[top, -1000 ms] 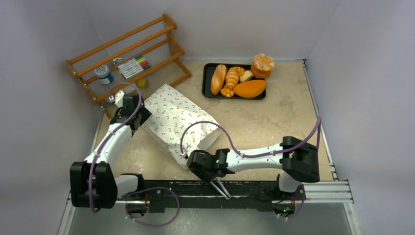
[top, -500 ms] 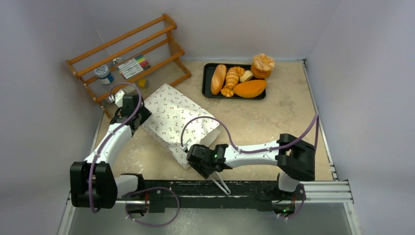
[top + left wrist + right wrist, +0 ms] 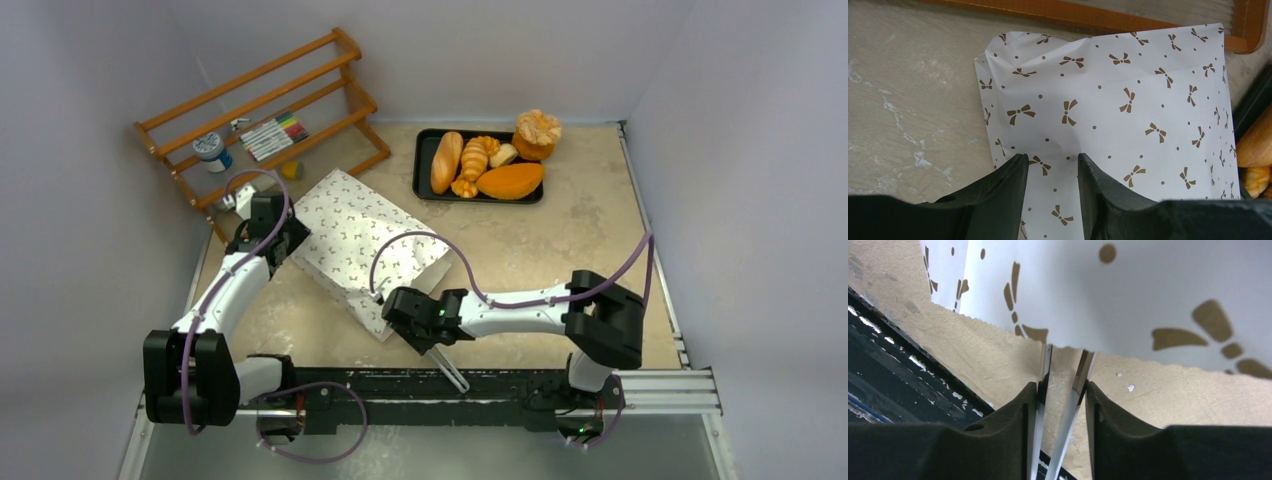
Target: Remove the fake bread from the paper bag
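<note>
The paper bag [image 3: 355, 240] lies flat on the table, white with brown bow marks [image 3: 1128, 90]. Any fake bread inside it is hidden. My left gripper [image 3: 283, 238] rests over the bag's far closed end, jaws apart [image 3: 1053, 157] with flat paper between them. My right gripper [image 3: 408, 338] sits at the bag's near mouth and is shut [image 3: 1063, 385] on metal tongs [image 3: 1075, 390]. The tong tips reach past the bag's serrated edge [image 3: 1128, 357]. The tongs' handle end [image 3: 455, 375] sticks out toward the near rail.
At the back stands a black tray [image 3: 424, 185] holding several fake breads [image 3: 447, 160]; one [image 3: 1255, 145] also shows beside the tray. A wooden rack [image 3: 260, 110] with markers and a jar stands at the back left, close to my left gripper. The black rail [image 3: 500, 385] runs along the near edge.
My right gripper has shifted a little toward the back of the table. The two tong arms have been squeezed closer together. The left arm has not moved.
</note>
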